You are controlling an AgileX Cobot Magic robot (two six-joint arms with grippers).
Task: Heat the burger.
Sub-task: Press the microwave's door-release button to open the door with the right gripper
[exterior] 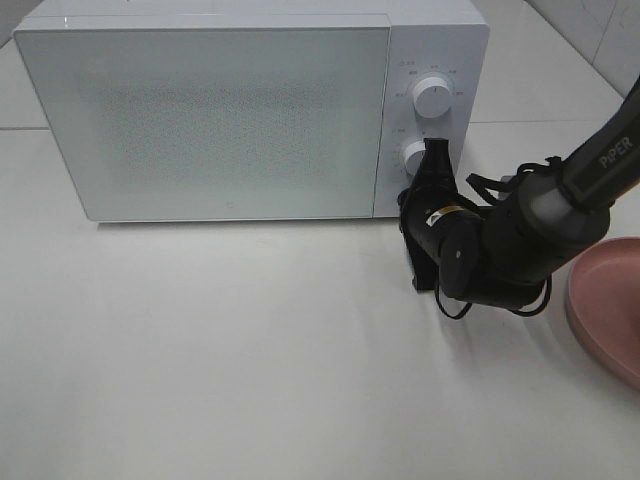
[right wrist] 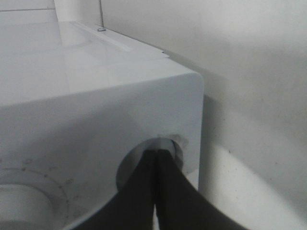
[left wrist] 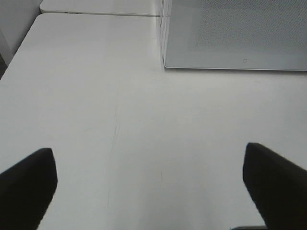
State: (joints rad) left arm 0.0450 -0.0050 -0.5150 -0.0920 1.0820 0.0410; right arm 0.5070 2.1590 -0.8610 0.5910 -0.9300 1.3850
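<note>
Nowhere does the burger show; judging by the closed door, it sits inside the microwave (exterior: 230, 110), door-side of the right gripper (exterior: 437, 150). That gripper, fingers pressed together, sets its tips against the microwave's lower knob (exterior: 411, 157). The left gripper (left wrist: 153, 191) hangs spread wide over the table (left wrist: 120, 120) off the microwave's door end, well apart from the controls.

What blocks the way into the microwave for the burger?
The microwave's door is shut across its front. No burger shows in any view, so whether it sits inside cannot be told. The right end effector is at the lower knob.
</note>
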